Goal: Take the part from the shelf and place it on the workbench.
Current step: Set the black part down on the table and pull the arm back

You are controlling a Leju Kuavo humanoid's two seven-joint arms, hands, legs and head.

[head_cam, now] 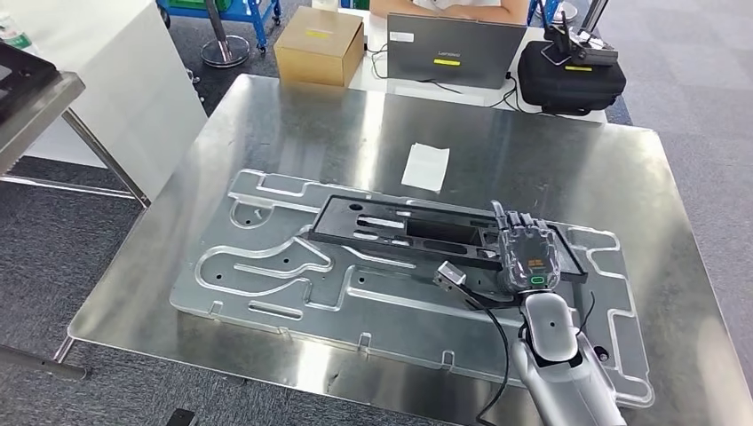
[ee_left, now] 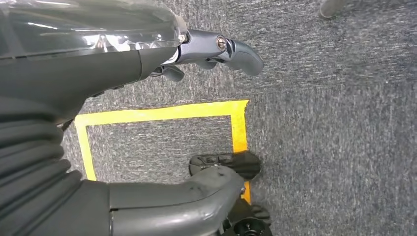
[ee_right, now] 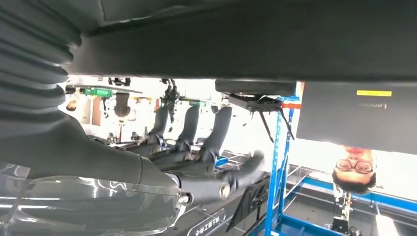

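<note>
Already the black part (head_cam: 417,231) lies flat on the metal fixture plate (head_cam: 266,266) atop the workbench (head_cam: 293,124); the right hand (head_cam: 527,256) rests on its near end, fingers bent, grip unclear; only release remains; the left hand (ee_left: 216,49) hangs loosely curled and empty

Black part on silver metal, grey carpet below.

My silver-and-grey right hand (head_cam: 529,257) rests on a flat black metal frame part (head_cam: 417,232); beneath lies a shiny silver steel workbench (head_cam: 293,124), with yellow floor tape (ee_left: 162,112) crossing speckled grey carpet (ee_left: 334,113).
</note>
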